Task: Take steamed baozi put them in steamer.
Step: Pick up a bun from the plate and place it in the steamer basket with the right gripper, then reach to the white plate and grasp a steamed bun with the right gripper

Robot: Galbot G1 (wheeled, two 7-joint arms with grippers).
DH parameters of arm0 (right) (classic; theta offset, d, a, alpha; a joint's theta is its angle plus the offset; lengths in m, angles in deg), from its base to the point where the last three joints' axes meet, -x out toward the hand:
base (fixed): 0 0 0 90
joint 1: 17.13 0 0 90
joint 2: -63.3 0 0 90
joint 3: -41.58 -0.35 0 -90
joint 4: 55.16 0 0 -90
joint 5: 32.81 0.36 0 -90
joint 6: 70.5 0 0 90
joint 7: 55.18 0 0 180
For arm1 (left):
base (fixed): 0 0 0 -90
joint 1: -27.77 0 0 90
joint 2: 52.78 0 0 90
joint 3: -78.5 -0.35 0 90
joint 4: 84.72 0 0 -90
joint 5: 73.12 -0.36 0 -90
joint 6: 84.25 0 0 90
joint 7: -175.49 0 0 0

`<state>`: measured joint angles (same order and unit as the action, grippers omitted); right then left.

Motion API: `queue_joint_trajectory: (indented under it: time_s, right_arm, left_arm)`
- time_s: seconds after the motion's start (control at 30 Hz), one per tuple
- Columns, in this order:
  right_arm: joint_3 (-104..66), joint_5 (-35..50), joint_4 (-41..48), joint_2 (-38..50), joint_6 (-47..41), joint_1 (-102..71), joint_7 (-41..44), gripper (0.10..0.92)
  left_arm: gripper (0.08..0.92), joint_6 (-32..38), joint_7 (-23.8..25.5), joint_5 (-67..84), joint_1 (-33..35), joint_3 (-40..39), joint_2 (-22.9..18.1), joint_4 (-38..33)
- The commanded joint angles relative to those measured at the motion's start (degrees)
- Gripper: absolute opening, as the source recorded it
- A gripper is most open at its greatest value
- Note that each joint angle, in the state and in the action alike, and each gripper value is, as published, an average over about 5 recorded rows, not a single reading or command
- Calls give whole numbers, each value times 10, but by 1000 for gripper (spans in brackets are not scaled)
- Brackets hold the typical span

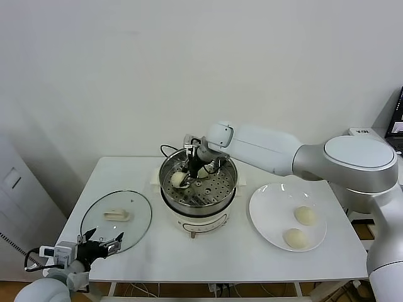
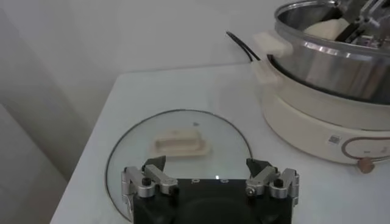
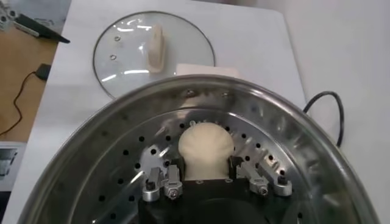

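Left gripper (image 1: 101, 243) idle, jaws wide, lower left | right gripper (image 3: 207, 176) inside steamer (image 1: 228, 187), fingers loosely flanking a baozi (image 3: 206, 149) on the perforated floor | we judge: releasing | next: lift clear, fetch from plate (image 1: 271, 207)

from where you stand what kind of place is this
Probably a test or demo kitchen corner rather than a home: a white table against a bare wall holds an electric steamer, its glass lid and a plate of buns.
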<state>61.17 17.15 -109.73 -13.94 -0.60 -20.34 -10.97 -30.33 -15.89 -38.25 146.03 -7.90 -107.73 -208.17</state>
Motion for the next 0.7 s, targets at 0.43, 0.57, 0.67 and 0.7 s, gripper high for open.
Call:
queue_joint_trajectory:
  time_s: [0.43, 0.57, 0.67, 0.7]
  right_arm:
    - [-7, -17, -28, 35, -5, 41, 31, 820]
    - [8, -27, -55, 84, 2, 99, 87, 822]
    - [38, -46, -79, 127, 16, 155, 139, 823]
    - [49, -54, -85, 142, 22, 172, 155, 823]
  left_arm:
    - [823, 1, 0, 0, 5, 1, -4, -2]
    - [823, 1, 0, 0, 8, 5, -5, -6]
    - [823, 0, 0, 0, 9, 7, -6, -8]
    - [823, 0, 0, 0, 10, 7, -6, -9]
